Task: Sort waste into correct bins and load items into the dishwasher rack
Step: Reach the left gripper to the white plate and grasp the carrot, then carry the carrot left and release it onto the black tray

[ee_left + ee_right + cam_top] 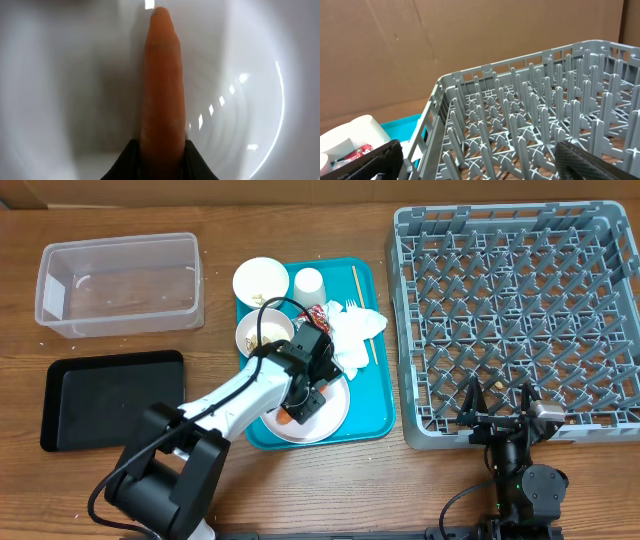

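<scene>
Starting at the near edge of the table (215, 210), the right gripper (498, 408) hangs over the near rim of the one grey rack (400, 330). Its two fingers are spread wide with nothing between them; the right wrist view shows only pegs in the gap.

A little farther in, the left gripper (298, 408) is down over the single round plate (335, 412), which sits at the near end of the teal tray (380, 395). In the left wrist view its two dark fingers press against both sides of the one orange carrot (162, 90), so the jaws are closed on it. The carrot points away from the camera over the white plate surface. Whether its tip touches the plate, I cannot tell.

Left of the teal tray, at about the same depth, lies one shallow black tray (110, 395).

Beyond the plate, on the teal tray, come two white bowls. The nearer bowl (264, 332) holds beige scraps (262, 337), and the farther bowl (261, 281) sits just behind it. A heap of crumpled white napkins (355, 330) lies beside the nearer bowl, with one red wrapper (315, 315) against the heap's left edge. One thin wooden stick (356, 285) runs along the tray's right side, partly under the napkins. One small white cup (309, 282) stands at the far end, beside the farther bowl.

Farthest left is one clear plastic tub (120, 288), behind the black tray.
</scene>
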`<state>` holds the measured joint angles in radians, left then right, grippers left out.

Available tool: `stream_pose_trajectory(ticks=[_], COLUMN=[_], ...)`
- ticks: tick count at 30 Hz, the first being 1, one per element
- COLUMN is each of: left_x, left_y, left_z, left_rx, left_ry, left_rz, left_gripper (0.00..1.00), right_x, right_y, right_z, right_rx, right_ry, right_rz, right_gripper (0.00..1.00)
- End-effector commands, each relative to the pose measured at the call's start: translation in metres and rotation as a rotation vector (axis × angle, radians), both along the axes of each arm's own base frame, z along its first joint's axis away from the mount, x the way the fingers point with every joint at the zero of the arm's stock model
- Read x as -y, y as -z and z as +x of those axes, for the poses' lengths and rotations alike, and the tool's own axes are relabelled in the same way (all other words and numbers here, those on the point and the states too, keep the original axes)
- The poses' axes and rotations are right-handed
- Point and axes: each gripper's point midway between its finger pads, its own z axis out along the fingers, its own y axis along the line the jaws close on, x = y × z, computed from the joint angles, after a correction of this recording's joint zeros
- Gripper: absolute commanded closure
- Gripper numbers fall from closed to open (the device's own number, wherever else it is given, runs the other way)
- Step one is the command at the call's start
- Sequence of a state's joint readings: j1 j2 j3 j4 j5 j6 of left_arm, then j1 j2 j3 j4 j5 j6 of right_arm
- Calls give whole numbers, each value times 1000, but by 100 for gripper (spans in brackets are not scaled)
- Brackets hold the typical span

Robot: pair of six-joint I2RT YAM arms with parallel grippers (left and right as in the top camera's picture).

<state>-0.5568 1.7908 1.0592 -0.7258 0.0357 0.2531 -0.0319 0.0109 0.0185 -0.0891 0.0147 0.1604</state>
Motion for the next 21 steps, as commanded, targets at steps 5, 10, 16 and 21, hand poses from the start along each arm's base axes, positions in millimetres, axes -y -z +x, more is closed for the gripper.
stream_pose_trajectory(ticks=[5,10,16,21], left_x=[11,-6,-114,-206], left_y=[-73,-142,-202,-203], left_z=[19,29,41,28], left_rx=[28,118,251,234], left_ry=[-169,-305,-842,-1208], left_rz=[-34,-99,-145,-108], left_gripper=[96,96,96,96], right_x=[-1,-1,-1,-1], right_y=[2,2,2,2], right_z=[0,0,0,0], right_rx=[3,3,3,3], right_ry=[-3,-3,-3,-3], right_rz=[-1,-1,-1,-1], right_gripper=[0,0,0,0])
